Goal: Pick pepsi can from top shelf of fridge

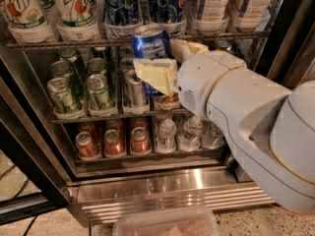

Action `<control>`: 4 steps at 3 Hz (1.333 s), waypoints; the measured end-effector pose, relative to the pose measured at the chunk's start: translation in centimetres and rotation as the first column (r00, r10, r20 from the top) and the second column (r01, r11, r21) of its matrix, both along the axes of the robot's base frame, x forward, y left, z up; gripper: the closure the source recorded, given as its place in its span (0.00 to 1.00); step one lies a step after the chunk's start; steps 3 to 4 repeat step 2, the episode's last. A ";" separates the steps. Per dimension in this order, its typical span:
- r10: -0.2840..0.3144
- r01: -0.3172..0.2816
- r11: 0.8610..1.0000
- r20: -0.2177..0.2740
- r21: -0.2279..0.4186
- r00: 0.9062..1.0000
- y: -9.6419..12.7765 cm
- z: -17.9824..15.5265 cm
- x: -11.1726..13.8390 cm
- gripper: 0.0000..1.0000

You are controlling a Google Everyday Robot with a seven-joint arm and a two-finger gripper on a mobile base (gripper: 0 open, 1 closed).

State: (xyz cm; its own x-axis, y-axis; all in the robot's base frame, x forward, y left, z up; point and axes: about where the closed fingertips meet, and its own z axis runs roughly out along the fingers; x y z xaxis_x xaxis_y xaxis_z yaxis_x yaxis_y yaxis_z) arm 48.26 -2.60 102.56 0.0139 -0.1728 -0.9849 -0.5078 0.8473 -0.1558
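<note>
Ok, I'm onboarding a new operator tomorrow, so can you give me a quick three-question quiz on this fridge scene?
1. True or false: the end effector is shut on the pepsi can, holding it in front of the front rail of the top shelf.
2. What stands at the left end of the top shelf? A) 7UP bottles B) milk cartons C) glass jars
3. Fill in: the red cans stand on the ____ visible rack of the fridge.

Key: 1 true; 2 A; 3 bottom.
</note>
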 end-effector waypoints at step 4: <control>-0.020 0.020 1.000 -0.041 0.005 0.999 -1.8 -0.6 -0.9 1.00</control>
